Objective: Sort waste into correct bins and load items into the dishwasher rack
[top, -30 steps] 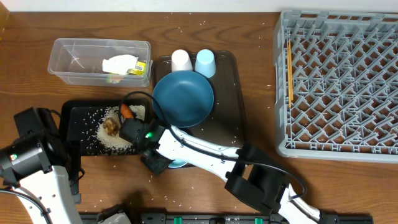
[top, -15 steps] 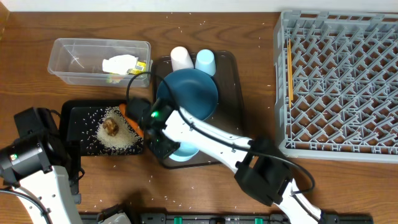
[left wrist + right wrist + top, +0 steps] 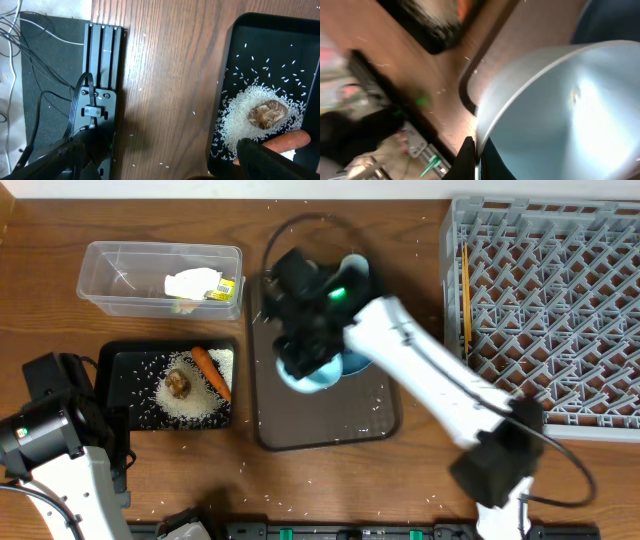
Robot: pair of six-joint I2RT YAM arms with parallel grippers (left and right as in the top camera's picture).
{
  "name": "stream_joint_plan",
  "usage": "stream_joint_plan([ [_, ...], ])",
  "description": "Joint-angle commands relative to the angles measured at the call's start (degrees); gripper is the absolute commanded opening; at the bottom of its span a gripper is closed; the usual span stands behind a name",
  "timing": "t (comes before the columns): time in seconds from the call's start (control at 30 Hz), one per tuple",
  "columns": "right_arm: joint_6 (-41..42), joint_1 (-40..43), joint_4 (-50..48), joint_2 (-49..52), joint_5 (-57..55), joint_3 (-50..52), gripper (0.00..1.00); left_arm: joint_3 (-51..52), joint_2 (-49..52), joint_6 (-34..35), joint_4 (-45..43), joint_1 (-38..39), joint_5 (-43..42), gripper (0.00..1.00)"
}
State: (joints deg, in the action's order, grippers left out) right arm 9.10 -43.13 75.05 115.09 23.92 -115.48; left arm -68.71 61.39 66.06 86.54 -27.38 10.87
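Right gripper (image 3: 476,152): jaws pinched together on the rim of the light-blue bowl (image 3: 318,378), one finger inside the white interior and one outside. The bowl hangs tilted over the upper half of the dark brown serving tray (image 3: 320,420). A patch of the blue plate (image 3: 615,20) shows just beyond the bowl, also over that tray.

Left gripper (image 3: 165,165): fingers (image 3: 270,157) spread wide, holding and touching nothing. It hovers well left of the serving tray, above the bare wood beside the black tray (image 3: 125,380).

Black tray lies just left of the serving tray and holds rice (image 3: 195,405), a brown lump (image 3: 179,383) and a carrot (image 3: 212,372).

Clear container (image 3: 120,280), left of the serving tray's far end, holds the wrapper (image 3: 195,283).

Rack (image 3: 560,330) stands right of the serving tray, with chopsticks (image 3: 465,295) lying in its left edge.
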Motion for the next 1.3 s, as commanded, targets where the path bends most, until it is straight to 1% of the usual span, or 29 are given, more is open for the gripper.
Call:
stream_joint_plan([
  [0.0,-5.5,3.4,0.8,-3.7,7.9,-1.1,0.01,-0.1,0.0,0.7,0.2,-0.3,0.6,0.98],
  [0.13,-7.7,7.5,2.5,-6.2,11.3,-1.1,0.01,-0.1,0.0,0.7,0.2,-0.3,0.6,0.98],
  [0.33,-9.2,15.0,4.5,-9.2,10.8,-1.1,0.01,-0.1,0.0,0.7,0.2,-0.3,0.6,0.98],
  [0.53,-11.0,30.0,6.8,-12.6,12.1,-1.1,0.01,-0.1,0.0,0.7,0.2,-0.3,0.6,0.98],
  [0.67,-17.9,39.5,9.3,-12.9,19.0,-1.0,0.01,-0.1,0.0,0.7,0.2,-0.3,0.6,0.98],
  [0.8,-20.9,42.1,11.8,-12.9,19.8,-0.2,0.01,-0.1,0.0,0.7,0.2,-0.3,0.6,0.98],
  [0.9,-23.1,40.7,12.8,-12.9,19.7,0.2,0.02,-0.1,0.0,0.7,0.2,-0.3,0.6,0.98],
  [0.97,-23.8,38.4,13.1,-12.9,18.8,0.2,0.05,-0.1,0.0,0.7,0.2,-0.3,0.6,0.98],
  [1.0,-23.8,37.2,13.2,-12.9,17.9,0.2,0.07,-0.1,0.0,0.7,0.2,-0.3,0.6,0.98],
  [1.07,-23.7,33.6,13.8,-12.8,15.0,0.2,0.16,-0.1,0.0,0.7,0.2,-0.3,0.6,0.98],
  [1.13,-23.7,29.3,14.5,-12.8,10.9,0.7,0.44,-0.1,0.0,0.7,0.2,-0.3,0.6,0.98],
  [1.17,-22.8,25.6,14.6,-12.8,7.8,1.6,0.59,-0.1,0.0,0.7,0.2,-0.3,0.6,0.98],
  [1.2,-22.1,23.8,14.4,-12.8,6.4,2.3,0.62,-0.1,0.0,0.7,0.2,-0.3,0.6,0.98],
  [1.27,-19.6,18.8,12.2,-12.8,3.9,4.8,0.65,-0.1,0.0,0.7,0.2,-0.3,0.6,0.98],
])
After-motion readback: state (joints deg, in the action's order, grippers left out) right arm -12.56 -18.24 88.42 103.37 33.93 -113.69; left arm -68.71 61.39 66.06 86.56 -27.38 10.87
